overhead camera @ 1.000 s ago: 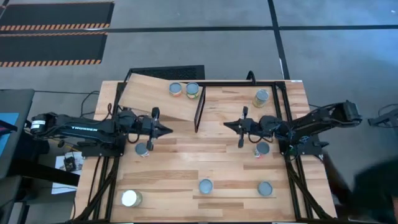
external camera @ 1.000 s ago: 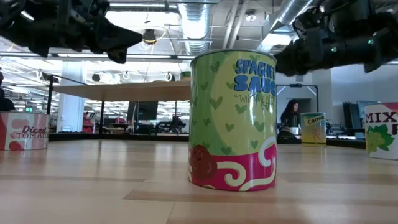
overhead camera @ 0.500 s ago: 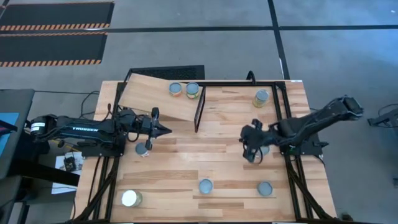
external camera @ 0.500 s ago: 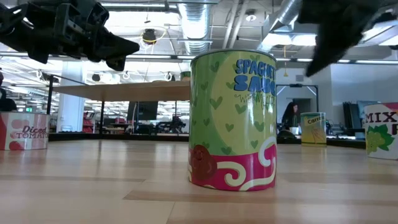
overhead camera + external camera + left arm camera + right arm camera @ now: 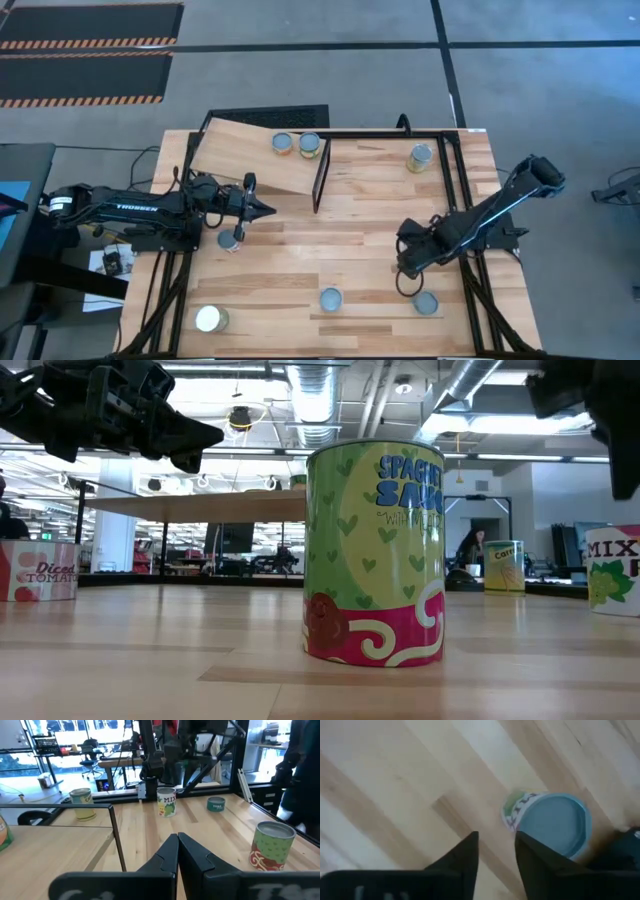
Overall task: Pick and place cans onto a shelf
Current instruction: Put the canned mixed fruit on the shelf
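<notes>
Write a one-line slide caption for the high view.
Right gripper reaches down toward a can near the table's front; left gripper waits beside the shelf.

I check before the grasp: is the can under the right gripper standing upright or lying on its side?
Upright. In the right wrist view the can shows its round blue-grey top, just ahead of the right gripper.

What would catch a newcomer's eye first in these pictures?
Probably the green spaghetti sauce can, which fills the middle of the low view. Next, the right gripper reaching down over the table's near right part, beside a blue-topped can, and the slanted shelf at the far left holding two cans.
</notes>
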Motion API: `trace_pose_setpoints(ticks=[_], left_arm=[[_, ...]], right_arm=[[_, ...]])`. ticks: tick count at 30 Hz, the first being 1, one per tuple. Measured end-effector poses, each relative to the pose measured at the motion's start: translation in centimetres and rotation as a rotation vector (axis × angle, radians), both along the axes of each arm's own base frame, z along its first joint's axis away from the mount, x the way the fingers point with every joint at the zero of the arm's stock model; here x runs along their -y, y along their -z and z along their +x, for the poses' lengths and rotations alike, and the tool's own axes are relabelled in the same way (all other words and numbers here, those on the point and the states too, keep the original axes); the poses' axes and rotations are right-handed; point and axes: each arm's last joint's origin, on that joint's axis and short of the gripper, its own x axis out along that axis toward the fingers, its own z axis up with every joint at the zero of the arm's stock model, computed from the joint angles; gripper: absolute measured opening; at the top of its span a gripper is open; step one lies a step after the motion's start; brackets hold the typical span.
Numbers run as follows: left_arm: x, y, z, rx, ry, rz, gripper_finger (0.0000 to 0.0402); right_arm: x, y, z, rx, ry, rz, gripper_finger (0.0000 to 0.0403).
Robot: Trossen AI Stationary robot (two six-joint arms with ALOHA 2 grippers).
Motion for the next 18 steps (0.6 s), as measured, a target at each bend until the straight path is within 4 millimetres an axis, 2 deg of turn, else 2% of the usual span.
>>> trace_pose_setpoints(ticks=[4,8,13,16,18], left_arm=[[0.0,0.0,0.0,-0.001,0.0,0.003,0.0],[0.0,0.1,0.0,-0.012,0.001,0.003,0.0],[0.0,0.4,0.0,-0.038,0.001,0.0,0.0],[0.0,0.4,0.0,-0.041,0.001,0.006,0.0],[0.0,0.4,0.0,-0.042,0.001,0.007,0.0]], right_arm=[[0.9,2.0,1.1,-0.151,0.064,-0.042,0.0169],[1.6,3.8,2.2,-0.289,0.057,-0.025,0.0153],[1.8,4.9,3.2,-0.333,-0.025,0.025,0.0089],[1.7,4.6,3.9,-0.305,-0.071,0.046,0.0036],[1.5,3.8,4.9,-0.23,-0.102,0.064,0.0014]])
